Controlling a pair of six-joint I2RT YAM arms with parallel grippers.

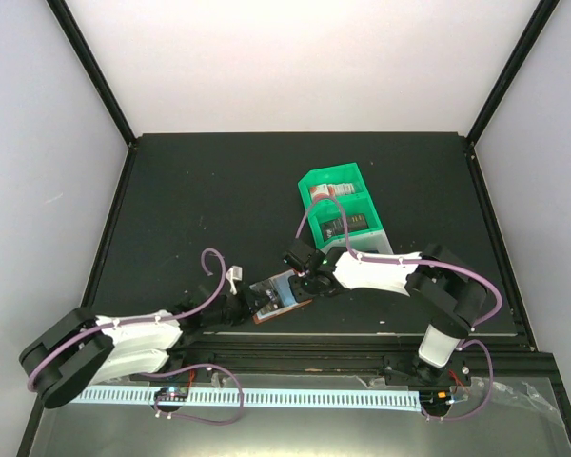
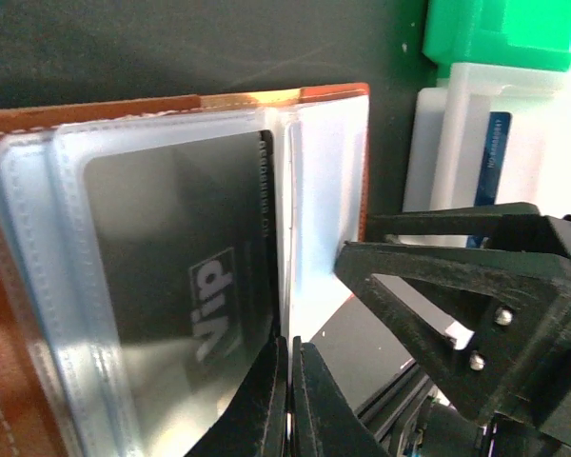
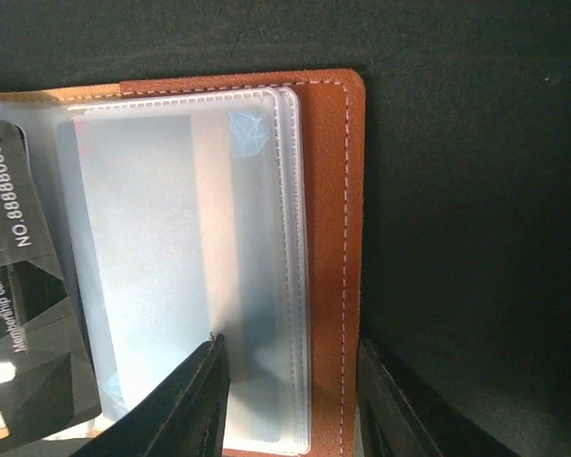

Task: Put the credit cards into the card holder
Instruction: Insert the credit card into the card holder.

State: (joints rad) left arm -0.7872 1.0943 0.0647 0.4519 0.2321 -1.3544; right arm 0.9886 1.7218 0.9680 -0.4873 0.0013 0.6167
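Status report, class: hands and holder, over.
Left hand shut on holder sleeve. Right hand open astride holder edge. Grey card sleeved. Nothing blocking.

NO.88880805 on blk card (image 3: 24, 309)

Your top camera hangs high above and behind the near edge of the matte black tabletop (image 1: 219, 190), looking down and forward from far enough off to take in all of it. Your left wrist camera sits very close over the open brown leather card holder (image 2: 328, 95), looking along the left gripper (image 2: 287, 357), with a corner of the green plastic divided tray (image 2: 495, 29) at top right. Your right wrist camera is just as near, looking past the right gripper (image 3: 290, 343) at the holder's stitched edge. All three views share that holder; the tray shows in the top and left wrist views.
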